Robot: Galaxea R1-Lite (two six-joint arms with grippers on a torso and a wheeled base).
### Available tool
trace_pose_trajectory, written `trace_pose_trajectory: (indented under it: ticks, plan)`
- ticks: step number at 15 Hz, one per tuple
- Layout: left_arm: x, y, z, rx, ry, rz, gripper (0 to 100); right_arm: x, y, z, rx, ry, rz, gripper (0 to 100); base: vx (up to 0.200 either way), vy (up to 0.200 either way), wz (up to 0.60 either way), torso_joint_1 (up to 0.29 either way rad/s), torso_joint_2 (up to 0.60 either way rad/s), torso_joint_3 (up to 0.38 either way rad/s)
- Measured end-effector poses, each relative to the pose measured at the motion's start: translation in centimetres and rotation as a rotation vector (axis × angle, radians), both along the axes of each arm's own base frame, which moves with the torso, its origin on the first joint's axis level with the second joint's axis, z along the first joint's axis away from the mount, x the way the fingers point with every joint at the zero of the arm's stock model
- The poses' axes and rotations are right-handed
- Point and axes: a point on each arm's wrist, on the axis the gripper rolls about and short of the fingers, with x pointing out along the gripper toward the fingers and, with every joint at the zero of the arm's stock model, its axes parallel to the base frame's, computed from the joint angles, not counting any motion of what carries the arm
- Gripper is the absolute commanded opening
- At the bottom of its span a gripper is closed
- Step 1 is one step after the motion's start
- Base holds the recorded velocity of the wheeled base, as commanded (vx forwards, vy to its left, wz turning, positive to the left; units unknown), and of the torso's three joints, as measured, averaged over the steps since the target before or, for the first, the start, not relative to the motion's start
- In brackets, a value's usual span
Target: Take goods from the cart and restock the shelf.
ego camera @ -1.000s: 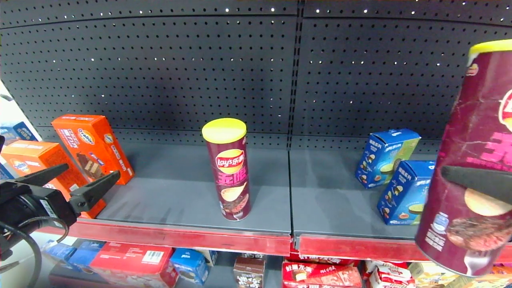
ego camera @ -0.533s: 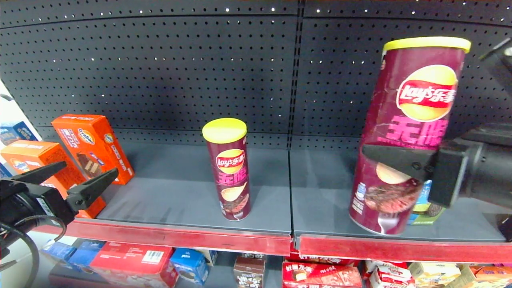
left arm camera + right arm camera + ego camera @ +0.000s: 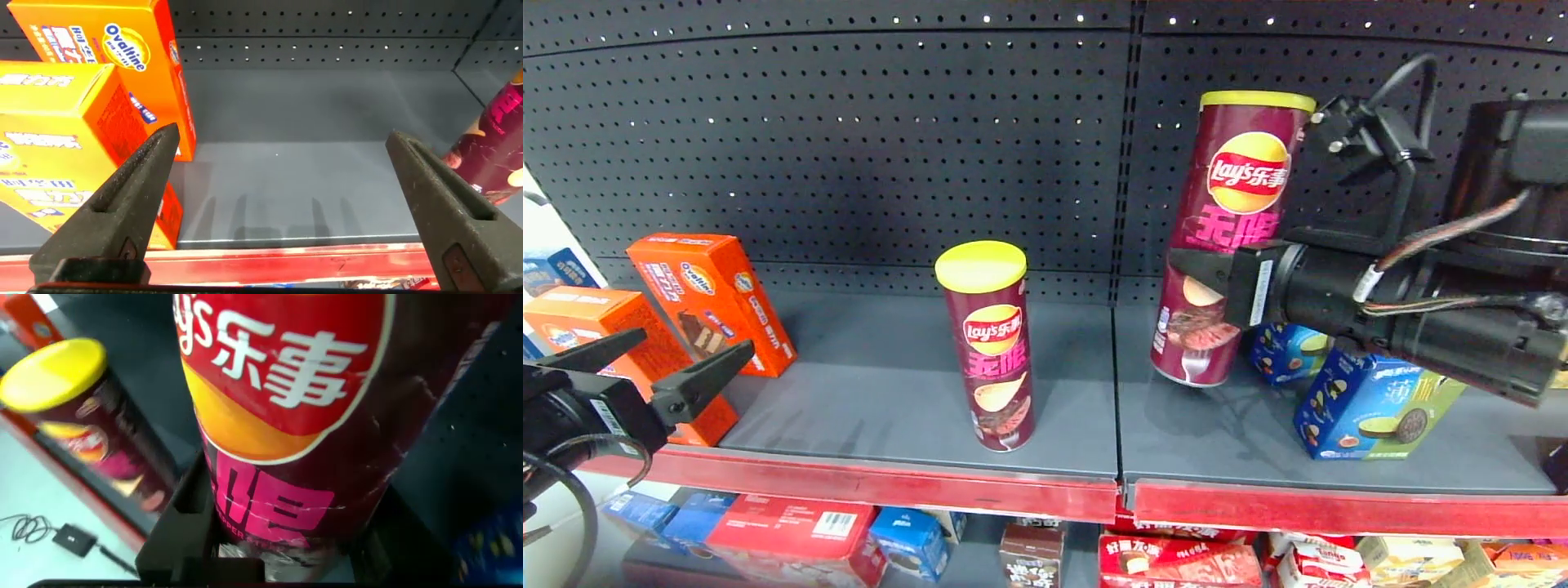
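My right gripper [image 3: 1210, 273] pinches a maroon chip can [image 3: 1241, 188] at mid-height, slightly tilted, low over the grey shelf [image 3: 890, 384], between a standing twin can [image 3: 992, 343] and the blue boxes [image 3: 1372, 404]. My left gripper [image 3: 698, 345] hangs spread wide beside the orange boxes [image 3: 711, 298].

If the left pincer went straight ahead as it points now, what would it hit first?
Probably the perforated back panel: the open left pincer aims over bare shelf deck, between the orange box and the standing chip can. Depth is hard to judge.
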Motion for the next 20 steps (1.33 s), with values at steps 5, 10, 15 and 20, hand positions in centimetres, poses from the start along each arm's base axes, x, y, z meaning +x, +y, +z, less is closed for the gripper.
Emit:
trace_pose_trajectory:
  ticks: [5, 10, 15, 20]
  plan:
    - [0.0, 0.3, 0.1, 0.001, -0.002, 0.018, 100, 5.1, 1.8, 0.3, 0.015, -0.027, 0.005, 0, 0.000, 0.000, 0.00, 0.000, 0.00, 0.000]
    - [0.0, 0.4, 0.2, 0.009, -0.008, 0.023, 100, 8.8, 2.9, -1.2, -0.050, -0.035, 0.036, 0, 0.000, 0.000, 0.00, 0.000, 0.00, 0.000]
    - [0.0, 0.5, 0.3, 0.029, -0.014, 0.023, 100, 11.7, 3.3, -2.7, -0.088, -0.032, 0.031, 0, 0.000, 0.000, 0.00, 0.000, 0.00, 0.000]
    - [0.0, 0.6, 0.2, 0.029, -0.011, 0.032, 100, 13.0, 4.5, -4.1, -0.096, -0.017, 0.067, 0, 0.000, 0.000, 0.00, 0.000, 0.00, 0.000]
